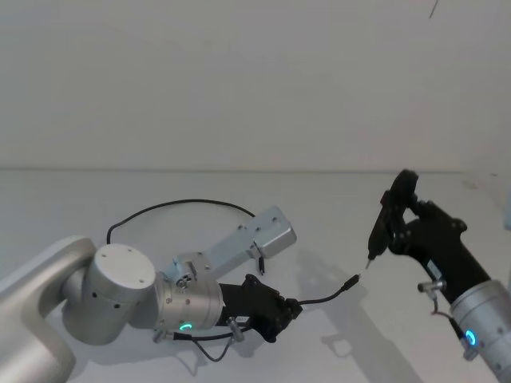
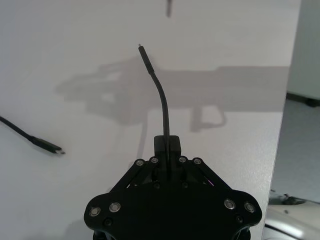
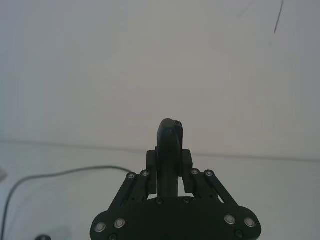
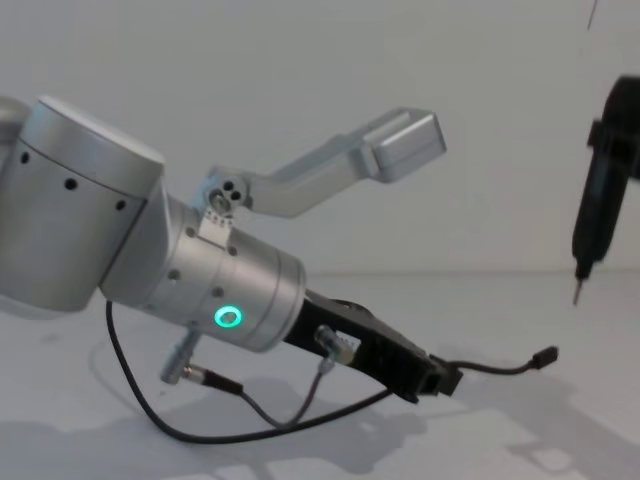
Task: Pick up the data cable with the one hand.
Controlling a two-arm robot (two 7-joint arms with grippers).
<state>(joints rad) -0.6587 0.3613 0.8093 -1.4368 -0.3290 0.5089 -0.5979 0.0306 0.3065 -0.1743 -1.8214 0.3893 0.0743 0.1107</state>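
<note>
Left gripper (image 2: pixel 166 145): closed on the data cable (image 2: pixel 162 100) just behind one plug, so a short stiff tail juts forward (plug seems clear of the table (image 1: pixel 80 199), judging by its shadow). Rest of the cable loops back behind the arm; far plug lies flat on the surface. Grip near the end probably keeps the plug steerable. Right gripper (image 1: pixel 399 209), up at right, clamps a stick tool (image 1: pixel 377 239), tip down near that plug.

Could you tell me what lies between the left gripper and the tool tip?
Just the cable's plug end, jutting from the left gripper toward the right gripper's tool; head view.
</note>
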